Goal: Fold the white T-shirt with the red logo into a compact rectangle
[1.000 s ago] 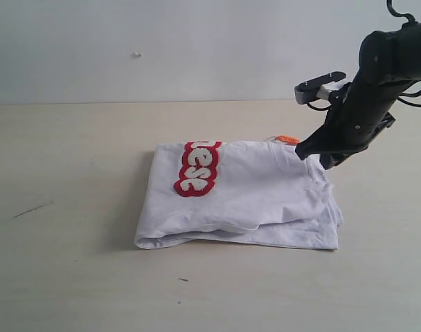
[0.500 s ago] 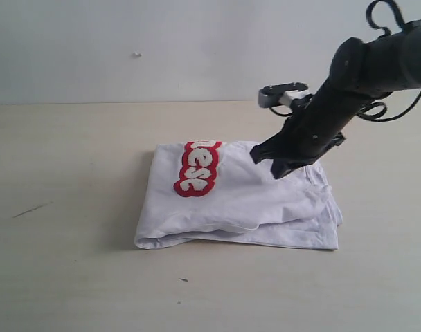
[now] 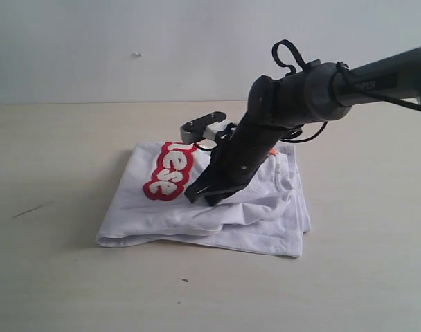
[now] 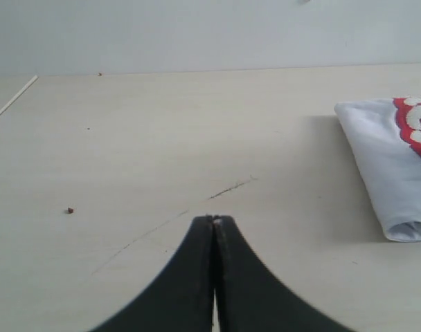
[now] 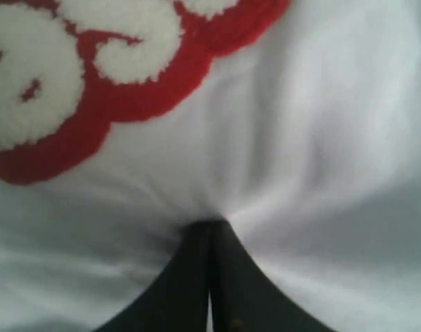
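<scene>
The white T-shirt [image 3: 259,214] lies folded in a rough rectangle on the table, with the red logo [image 3: 167,173] showing on its upper left part. My right gripper [image 3: 200,199] is shut, and its tips press down into the cloth beside the logo; no cloth shows between the jaws. In the right wrist view the gripper [image 5: 210,223] dents the white T-shirt [image 5: 335,138] just below the red logo [image 5: 113,90]. My left gripper [image 4: 214,218] is shut and empty above bare table. It is well apart from the T-shirt's folded edge [image 4: 383,159].
The beige table [image 3: 58,277] spreads around the shirt, with a dark scratch [image 3: 30,209] at the left and a small speck [image 3: 183,279] near the front. A pale wall [image 3: 127,41] stands behind. A small orange neck tag [image 3: 272,151] peeks out by the right arm.
My right gripper closed and swept from the shirt's far right corner leftward onto its middle. The whole shirt slid left along with it.
</scene>
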Controlling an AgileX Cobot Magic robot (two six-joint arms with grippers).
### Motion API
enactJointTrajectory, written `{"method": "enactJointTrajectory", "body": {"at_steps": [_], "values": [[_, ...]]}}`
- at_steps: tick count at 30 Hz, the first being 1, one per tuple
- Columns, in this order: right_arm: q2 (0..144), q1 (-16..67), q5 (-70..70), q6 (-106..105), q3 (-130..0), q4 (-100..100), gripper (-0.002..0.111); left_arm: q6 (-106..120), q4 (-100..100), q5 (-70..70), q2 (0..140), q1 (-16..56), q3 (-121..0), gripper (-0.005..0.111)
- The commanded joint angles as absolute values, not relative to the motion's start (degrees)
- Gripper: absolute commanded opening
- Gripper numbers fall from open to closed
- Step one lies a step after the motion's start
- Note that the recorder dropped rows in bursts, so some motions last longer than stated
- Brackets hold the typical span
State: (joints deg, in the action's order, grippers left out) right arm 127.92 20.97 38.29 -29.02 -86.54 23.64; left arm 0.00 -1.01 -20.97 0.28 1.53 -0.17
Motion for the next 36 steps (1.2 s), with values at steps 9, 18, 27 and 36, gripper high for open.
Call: {"method": "enactJointTrajectory", "body": {"at_steps": [9, 18, 27, 36], "values": [[126.0, 21.5, 36.1, 10.9, -90.6, -16.1, 0.0, 0.0, -0.6, -20.4, 0.0, 1.6, 0.0, 0.0], [132.7, 21.5, 26.2, 19.6, -91.6, -23.1, 0.0, 0.0, -0.6, -20.4, 0.0, 1.6, 0.0, 0.0], [133.9, 21.5, 26.7, 20.8, -96.6, -25.5, 0.0, 0.0, -0.6, -20.4, 0.0, 1.6, 0.0, 0.0], [125.6, 22.2, 27.1, 20.4, -93.8, -22.5, 0.0, 0.0, -0.6, -20.4, 0.0, 1.6, 0.0, 0.0]]}}
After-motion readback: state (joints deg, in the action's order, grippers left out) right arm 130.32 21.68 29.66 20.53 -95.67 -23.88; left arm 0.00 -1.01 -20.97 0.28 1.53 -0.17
